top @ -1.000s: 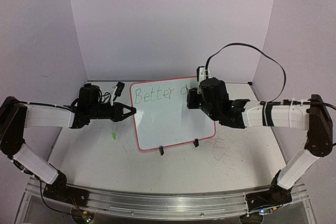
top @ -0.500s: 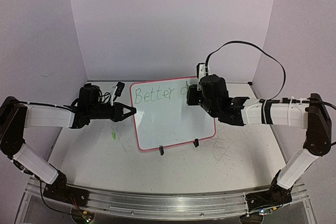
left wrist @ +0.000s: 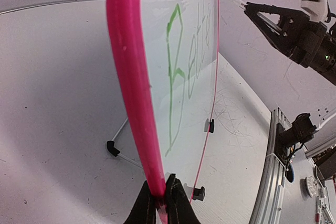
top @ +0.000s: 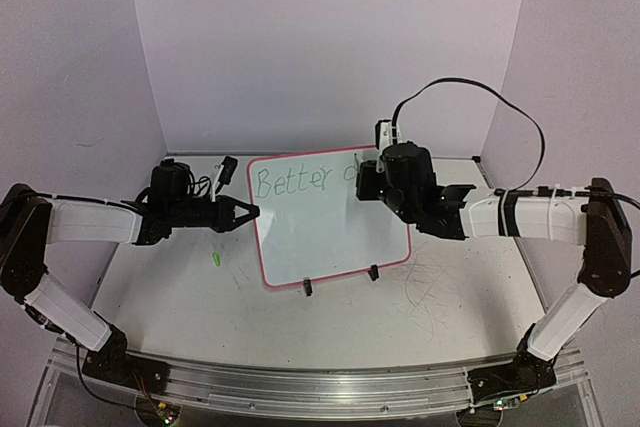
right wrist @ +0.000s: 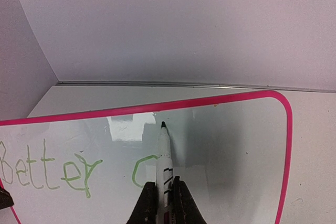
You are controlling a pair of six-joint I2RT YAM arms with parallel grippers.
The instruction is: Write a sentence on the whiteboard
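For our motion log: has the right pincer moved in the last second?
Yes. The right pincer rose slightly toward the whiteboard's top edge in the top view.

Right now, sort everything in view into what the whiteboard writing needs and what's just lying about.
In the job:
whiteboard, its rim clamped by the left end effector
green writing, "Better" and the start of another letter so far
marker in the right end effector

Lying about:
small green piece on the table, perhaps a cap
faint scribbles on the table
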